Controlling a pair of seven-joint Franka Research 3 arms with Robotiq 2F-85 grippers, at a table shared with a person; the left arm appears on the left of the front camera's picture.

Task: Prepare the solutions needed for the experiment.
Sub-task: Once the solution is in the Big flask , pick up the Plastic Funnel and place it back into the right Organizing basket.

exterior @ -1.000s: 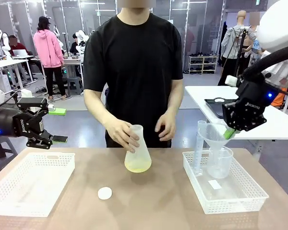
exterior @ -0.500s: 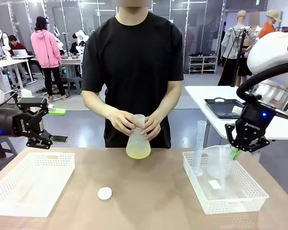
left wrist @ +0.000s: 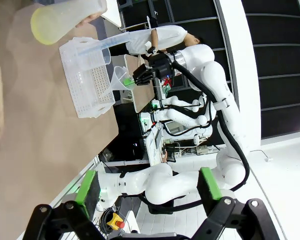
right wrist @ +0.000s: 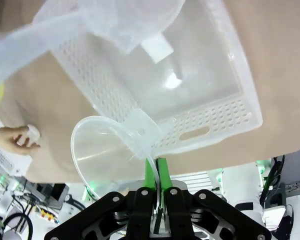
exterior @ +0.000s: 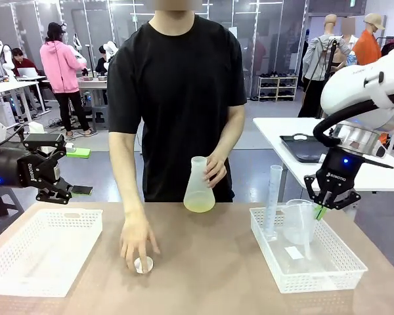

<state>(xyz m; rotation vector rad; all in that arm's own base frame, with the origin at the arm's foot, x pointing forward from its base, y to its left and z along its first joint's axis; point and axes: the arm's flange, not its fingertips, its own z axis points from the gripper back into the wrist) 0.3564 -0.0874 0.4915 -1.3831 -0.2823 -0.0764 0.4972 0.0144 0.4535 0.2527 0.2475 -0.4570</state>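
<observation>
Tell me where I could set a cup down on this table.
There is room on the bare tabletop between the white cap and the right basket, and in the left basket. The right basket is crowded: cylinder, beaker, right claw holding a funnel.

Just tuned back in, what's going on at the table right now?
The person holds a frosted plastic conical flask of pale yellow-green solution in one hand and touches the small white round cap on the table with the other. The right gripper is shut on a clear plastic funnel above the edge of the white perforated basket. The left gripper hangs open, empty.
</observation>
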